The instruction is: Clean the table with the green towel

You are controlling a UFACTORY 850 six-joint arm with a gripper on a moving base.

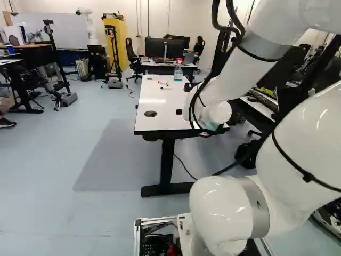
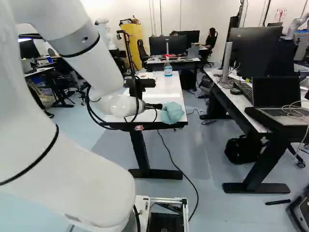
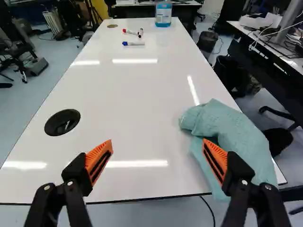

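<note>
In the right base view, my gripper (image 2: 153,106) is at the near end of the white table (image 2: 167,87), beside the green towel (image 2: 171,113). The wrist view shows the gripper (image 3: 158,155) open, its fingers wide apart with nothing between them. One finger stands against or just over the crumpled pale green towel (image 3: 232,135); how firmly they touch I cannot tell. Most of the towel lies outside the fingers, on the table's near corner, partly hanging over the edge. The white tabletop (image 3: 132,94) stretches ahead of the gripper.
At the table's far end stand a spray bottle (image 3: 163,14) and several markers, one with a blue cap (image 3: 134,43). A round black cable hole (image 3: 62,122) is nearer. Another desk (image 2: 236,101) with monitors and a laptop (image 2: 277,96) stands to the right. Another robot (image 1: 86,24) is far behind.
</note>
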